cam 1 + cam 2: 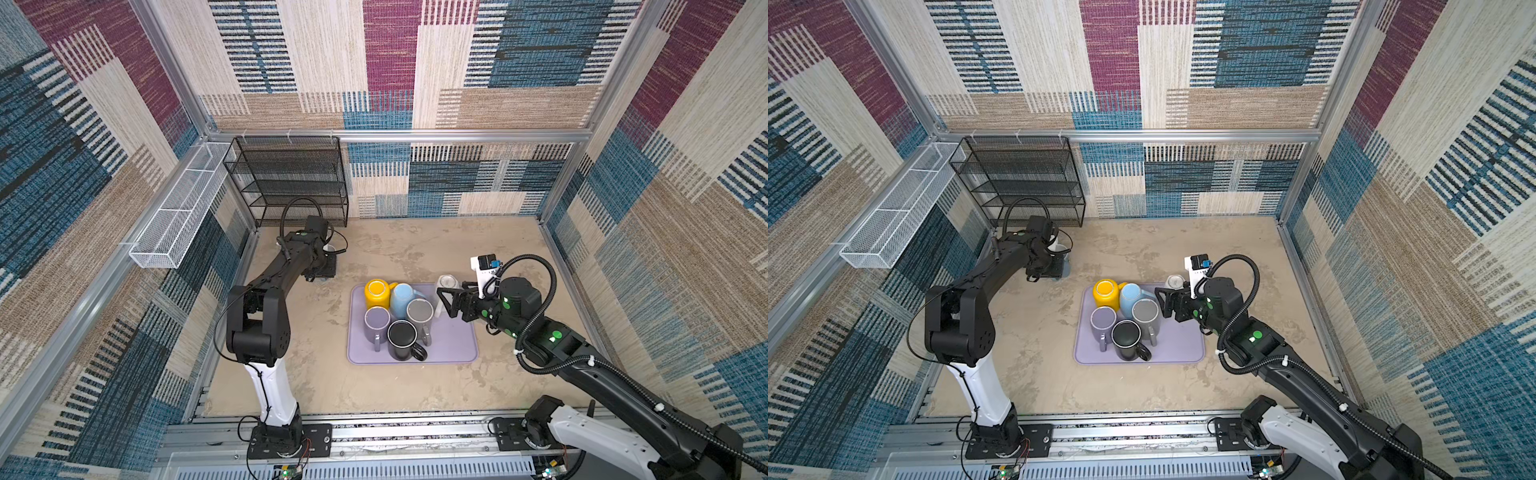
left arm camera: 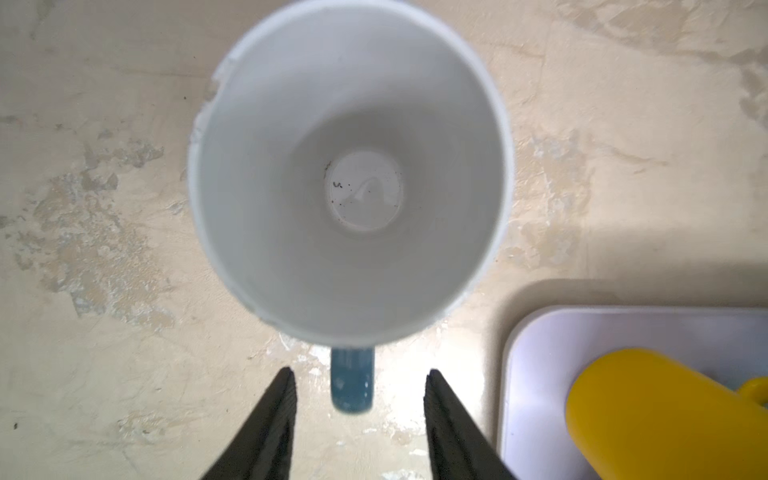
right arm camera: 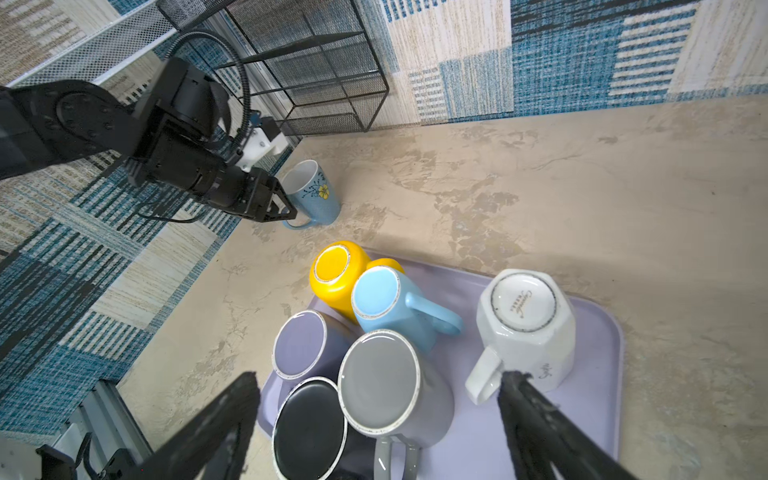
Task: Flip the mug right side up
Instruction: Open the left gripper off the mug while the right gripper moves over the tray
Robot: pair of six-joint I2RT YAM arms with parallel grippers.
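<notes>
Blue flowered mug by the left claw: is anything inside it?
The blue flowered mug stands upright, its white inside bare except a few dark specks on the bottom. Nothing hides its inside; the table beneath it is covered.

Open table [image 3: 540, 187] around floral mug [image 3: 309, 193]; 5 mugs [image 3: 378, 382] tight together on tray [image 3: 598, 374], white mug [image 3: 525, 328] apart

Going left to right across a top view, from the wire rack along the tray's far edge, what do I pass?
Black wire rack → yellow mug → light blue mug → white mug.
</notes>
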